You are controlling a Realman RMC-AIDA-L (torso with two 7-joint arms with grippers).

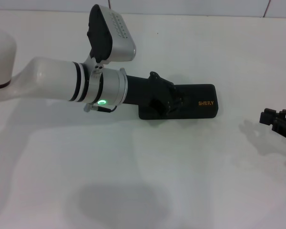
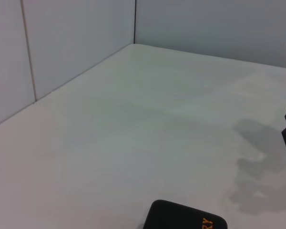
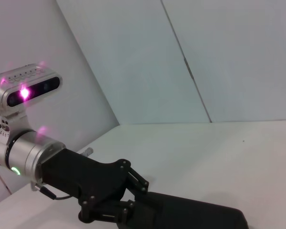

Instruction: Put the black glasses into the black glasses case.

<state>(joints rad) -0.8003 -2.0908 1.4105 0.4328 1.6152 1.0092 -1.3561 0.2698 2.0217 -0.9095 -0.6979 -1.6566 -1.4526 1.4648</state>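
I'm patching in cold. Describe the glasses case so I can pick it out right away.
Start at the white table and follow the left arm out to the left gripper, which sits on top of the black glasses case. The case is a flat, closed, rounded black box, marked by small orange lettering on its lid, unlike the idle right gripper at the table's right edge.

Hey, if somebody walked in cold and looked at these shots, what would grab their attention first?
Most likely the left gripper, reaching across the middle of the white table and pressed down on the closed black glasses case, whose orange lettering stands out on the lid. Next, the green light on that arm's silver wrist. The right gripper sits idle at the table's right edge; no glasses are visible.
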